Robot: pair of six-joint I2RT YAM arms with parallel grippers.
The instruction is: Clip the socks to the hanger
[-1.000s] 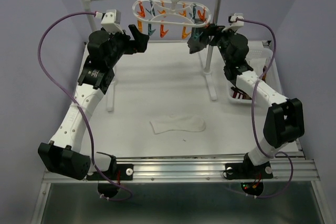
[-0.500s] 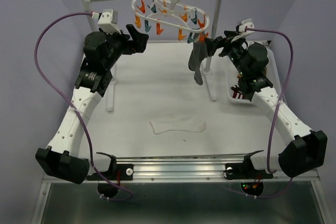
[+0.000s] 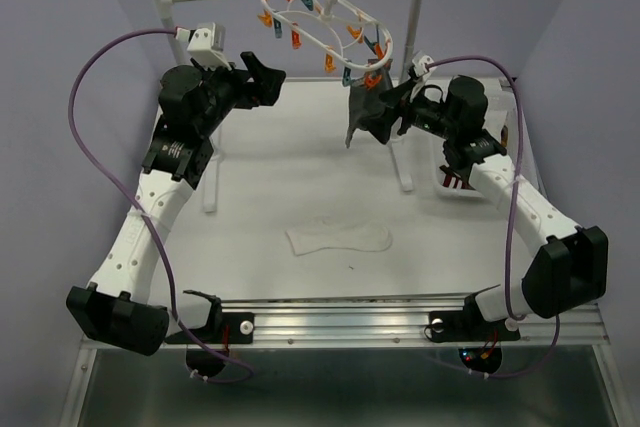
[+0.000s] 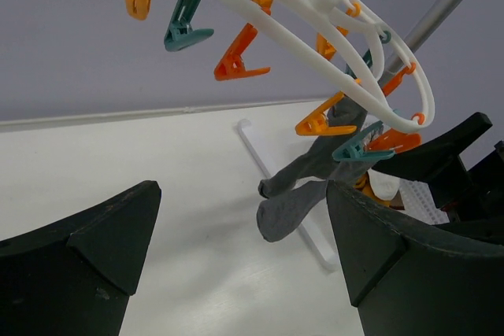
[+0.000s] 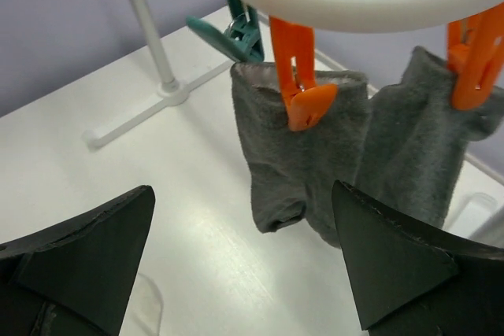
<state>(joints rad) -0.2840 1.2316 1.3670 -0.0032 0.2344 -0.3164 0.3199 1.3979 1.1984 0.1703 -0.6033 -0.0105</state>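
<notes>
Socks update: two grey socks (image 5: 303,164) hang from orange clips (image 5: 303,104) on the tilted hanger (image 5: 354,9), a white sock (image 3: 338,238) lies on the table (image 3: 270,167), and with the right gripper (image 5: 242,190) and left gripper (image 4: 244,186) both spread wide, empty and close, one bump could pop them off.

hanger (image 5: 354,9) was white; clips (image 5: 298,76) were orange and teal; hung socks (image 5: 303,155) were plain dark grey; flat sock (image 3: 338,238) was white; table (image 3: 280,167) was white
</notes>
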